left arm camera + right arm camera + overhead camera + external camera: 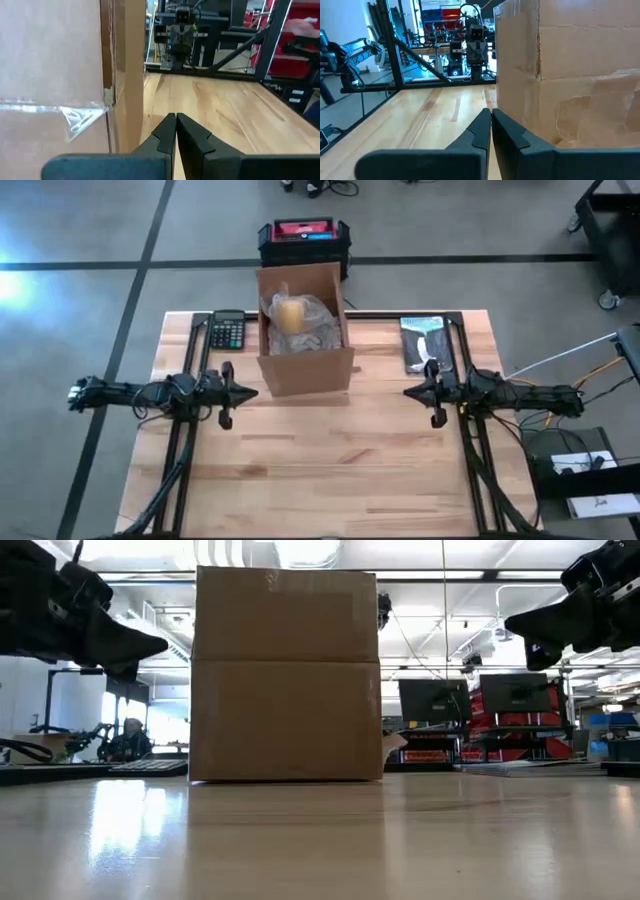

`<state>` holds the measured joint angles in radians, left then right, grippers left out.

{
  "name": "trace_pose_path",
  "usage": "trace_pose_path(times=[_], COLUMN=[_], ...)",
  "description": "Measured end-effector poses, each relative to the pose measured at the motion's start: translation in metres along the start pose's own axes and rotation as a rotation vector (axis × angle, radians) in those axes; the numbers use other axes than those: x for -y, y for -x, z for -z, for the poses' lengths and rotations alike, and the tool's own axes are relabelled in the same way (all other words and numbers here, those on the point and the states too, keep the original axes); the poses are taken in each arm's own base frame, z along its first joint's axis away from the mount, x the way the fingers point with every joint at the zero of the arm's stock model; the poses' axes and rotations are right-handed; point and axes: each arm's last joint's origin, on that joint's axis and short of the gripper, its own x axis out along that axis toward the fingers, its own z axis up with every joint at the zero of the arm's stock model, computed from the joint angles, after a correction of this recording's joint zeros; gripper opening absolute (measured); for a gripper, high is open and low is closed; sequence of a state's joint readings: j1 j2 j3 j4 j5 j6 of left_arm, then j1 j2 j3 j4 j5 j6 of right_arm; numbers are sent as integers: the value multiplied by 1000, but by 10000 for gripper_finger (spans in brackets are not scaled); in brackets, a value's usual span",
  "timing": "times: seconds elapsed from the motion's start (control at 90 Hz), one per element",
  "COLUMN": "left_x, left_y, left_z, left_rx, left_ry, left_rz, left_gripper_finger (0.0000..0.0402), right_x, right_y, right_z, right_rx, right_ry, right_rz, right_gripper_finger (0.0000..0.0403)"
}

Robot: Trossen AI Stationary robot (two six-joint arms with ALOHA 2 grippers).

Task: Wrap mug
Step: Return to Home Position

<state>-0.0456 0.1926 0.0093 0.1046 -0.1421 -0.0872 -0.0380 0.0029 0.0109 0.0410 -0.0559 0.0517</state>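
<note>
Wrapped yellow mug sits in the cardboard box
Left end effector and right end effector flank it — fingers pressed together on both.

No text, number or brand can be read in any view. The calculator has keys too small to make out, the label on the red-topped case is blurred, and the cardboard box shows plain brown faces.
</note>
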Motion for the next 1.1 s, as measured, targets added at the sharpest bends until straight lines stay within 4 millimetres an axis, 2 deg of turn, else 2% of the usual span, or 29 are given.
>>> trace_pose_path(times=[1.1], left_x=[0], left_y=[-10], left_z=[16], left_rx=[-169], left_ry=[-24], left_rz=[-15], left_gripper_finger=[0], right_x=[0], right_y=[0], right_z=[0], right_rx=[-1], right_ry=[0], right_rz=[0], right_gripper_finger=[0])
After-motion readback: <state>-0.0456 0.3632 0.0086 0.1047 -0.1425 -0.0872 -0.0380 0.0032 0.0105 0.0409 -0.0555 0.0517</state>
